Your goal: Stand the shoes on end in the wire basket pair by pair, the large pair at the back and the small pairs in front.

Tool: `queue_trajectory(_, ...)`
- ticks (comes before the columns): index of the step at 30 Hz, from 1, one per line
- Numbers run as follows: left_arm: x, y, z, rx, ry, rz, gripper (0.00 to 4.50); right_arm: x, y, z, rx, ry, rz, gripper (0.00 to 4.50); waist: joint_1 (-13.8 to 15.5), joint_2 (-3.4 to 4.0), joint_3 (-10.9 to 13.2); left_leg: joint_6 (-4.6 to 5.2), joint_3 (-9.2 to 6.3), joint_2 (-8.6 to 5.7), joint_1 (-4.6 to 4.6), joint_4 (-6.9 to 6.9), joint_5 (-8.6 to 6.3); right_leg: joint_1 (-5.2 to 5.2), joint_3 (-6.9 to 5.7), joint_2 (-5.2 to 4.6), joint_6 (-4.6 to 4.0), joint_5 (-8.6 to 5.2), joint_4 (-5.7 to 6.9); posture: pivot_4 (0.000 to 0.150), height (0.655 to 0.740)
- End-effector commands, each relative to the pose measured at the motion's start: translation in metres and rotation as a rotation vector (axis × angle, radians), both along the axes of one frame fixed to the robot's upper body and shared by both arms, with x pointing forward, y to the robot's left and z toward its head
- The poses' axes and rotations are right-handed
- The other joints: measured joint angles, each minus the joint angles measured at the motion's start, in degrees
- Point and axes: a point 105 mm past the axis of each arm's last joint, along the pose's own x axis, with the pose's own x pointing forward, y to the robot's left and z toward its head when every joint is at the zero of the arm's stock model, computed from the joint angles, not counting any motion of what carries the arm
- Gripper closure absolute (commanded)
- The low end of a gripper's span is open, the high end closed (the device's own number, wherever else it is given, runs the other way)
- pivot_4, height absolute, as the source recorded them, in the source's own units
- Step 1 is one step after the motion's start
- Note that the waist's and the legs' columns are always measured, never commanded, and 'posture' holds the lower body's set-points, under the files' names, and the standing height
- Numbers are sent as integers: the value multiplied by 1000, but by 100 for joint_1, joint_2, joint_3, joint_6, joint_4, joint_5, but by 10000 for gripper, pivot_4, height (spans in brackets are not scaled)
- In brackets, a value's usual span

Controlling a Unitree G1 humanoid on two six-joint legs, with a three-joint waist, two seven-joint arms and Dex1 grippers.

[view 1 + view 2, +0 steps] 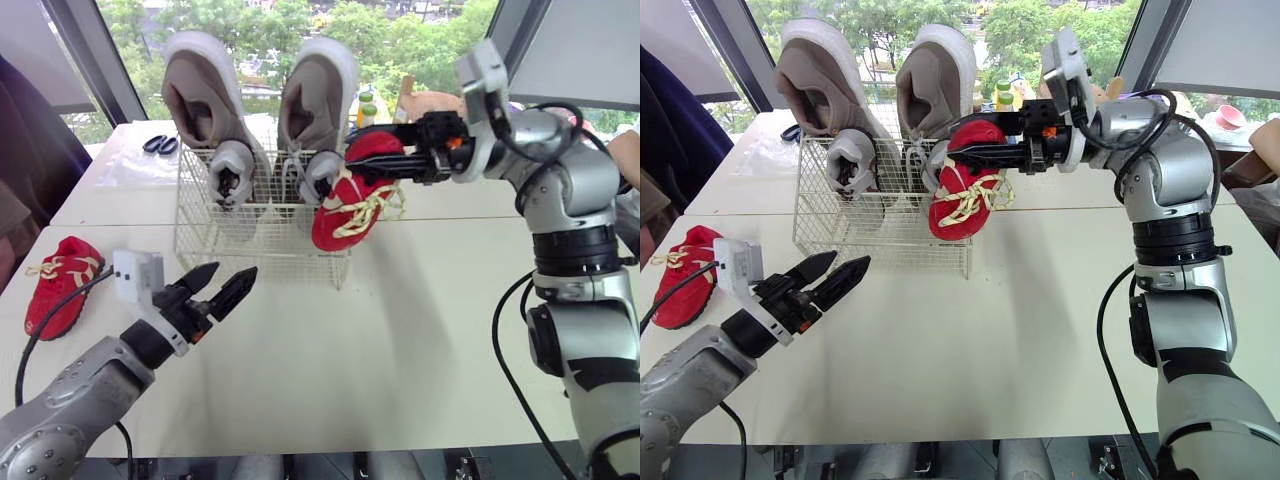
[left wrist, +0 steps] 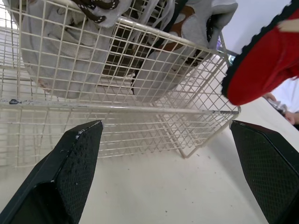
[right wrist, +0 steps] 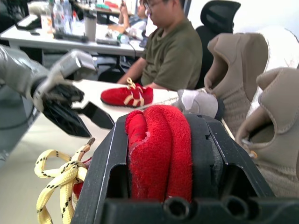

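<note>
A broad white table (image 1: 400,340) by a window is shown, with a cream wire basket (image 1: 240,250) standing towards its far side.

At the back of the basket a pair of large taupe knitted trainers with white soles (image 1: 200,85) is stood on end, toes down and heels well above the rim, so that room is kept in front for smaller pairs. Just before them, one in front of each, a pair of small grey shoes (image 1: 230,170) is stood the same way, held upright by the basket's wire.

A small red shoe with yellow laces (image 1: 350,205) is hung toe-down at the basket's front right corner. It is gripped by its collar between the closed fingers of the right hand (image 1: 372,163), a hold that appears chosen so that the shoe can be lowered on end beside the grey pair. Whether the toe is inside the rim or just outside it cannot be made out.

Its mate, a second small red shoe (image 1: 62,282), is lying flat on the table, well to the left of the basket and not yet collected.

The left hand (image 1: 235,270) is held low over the table in front of the basket, its two black fingers spread wide apart and nothing between them, seemingly kept ready for that remaining shoe.
</note>
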Motion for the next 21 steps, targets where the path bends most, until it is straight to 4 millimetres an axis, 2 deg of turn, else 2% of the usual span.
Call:
queue_trajectory(1,0,-1,4,-8,-32,-7,426,-12,-1,25,45,-81,21,31245,0,0,0,0,0,0,0,0,0,0,0,0,0,0,0,1500,7400)
queue_trajectory(9,3,-1,2,-6,-35,1,426,2,17,2,16,-96,-12,31245,-9,0,0,0,-1,0,0,-3,0,-1,-2,2,0,0,0,1500,7400)
queue_trajectory(17,2,0,0,13,-27,12,426,9,27,-40,-148,-111,-24,31245,7,0,0,0,-1,-6,0,0,0,2,-6,-1,1,1,0,1500,7400)
queue_trajectory(21,4,2,-7,141,10,30,426,19,31,-59,-212,-128,-69,31245,21,-3,-2,0,-6,-7,1,1,1,5,-9,1,1,1,0,1500,7400)
